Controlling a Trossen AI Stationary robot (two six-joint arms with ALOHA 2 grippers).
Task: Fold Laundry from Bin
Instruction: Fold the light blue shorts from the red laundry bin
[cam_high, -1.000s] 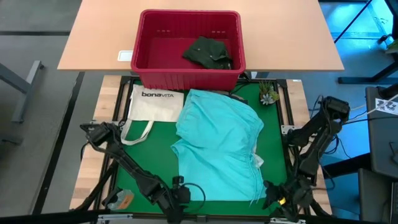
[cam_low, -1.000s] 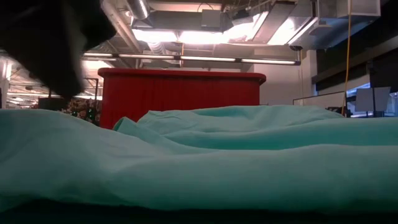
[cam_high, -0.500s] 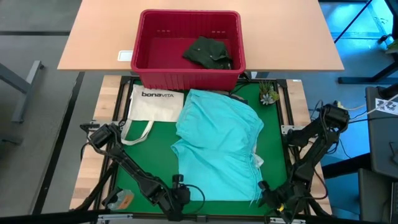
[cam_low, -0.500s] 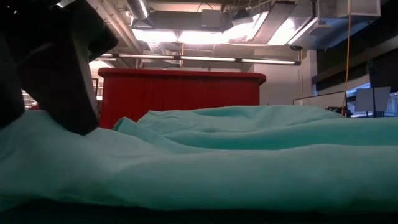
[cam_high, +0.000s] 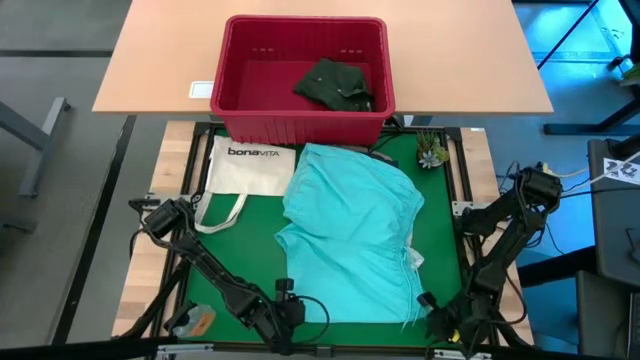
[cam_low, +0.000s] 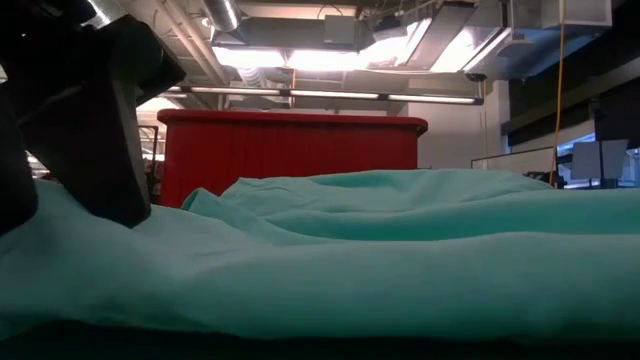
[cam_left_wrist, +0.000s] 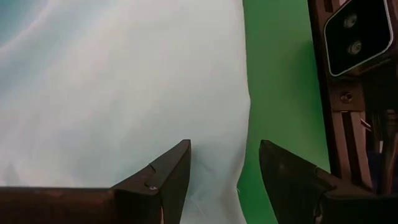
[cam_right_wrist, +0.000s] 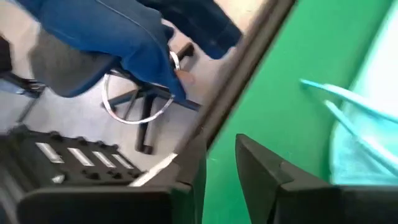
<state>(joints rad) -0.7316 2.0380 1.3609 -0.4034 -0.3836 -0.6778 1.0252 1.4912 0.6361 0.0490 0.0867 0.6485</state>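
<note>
The red bin (cam_high: 305, 80) sits at twelve o'clock on the tan table (cam_high: 150, 60), and inside it one dark green garment (cam_high: 335, 84) lies bunched toward its four o'clock corner; the rest of the bin floor is bare red plastic. Below it, on the green mat (cam_high: 245, 240), a light turquoise garment (cam_high: 350, 235) is spread flat from the centre down toward six o'clock, its drawstrings (cam_right_wrist: 348, 102) trailing off at its five o'clock edge. A white tote bag (cam_high: 245, 170) lies flat at ten o'clock of the garment, and a small plant (cam_high: 432, 152) stands at two o'clock.

The left gripper (cam_left_wrist: 224, 168) hovers at seven o'clock over the turquoise hem, its fingers standing apart with nothing between them. The right gripper (cam_right_wrist: 221, 165) is low at five o'clock by the garment's corner, over bare mat; its fingers stand close with only a narrow gap, and they hold no cloth.
</note>
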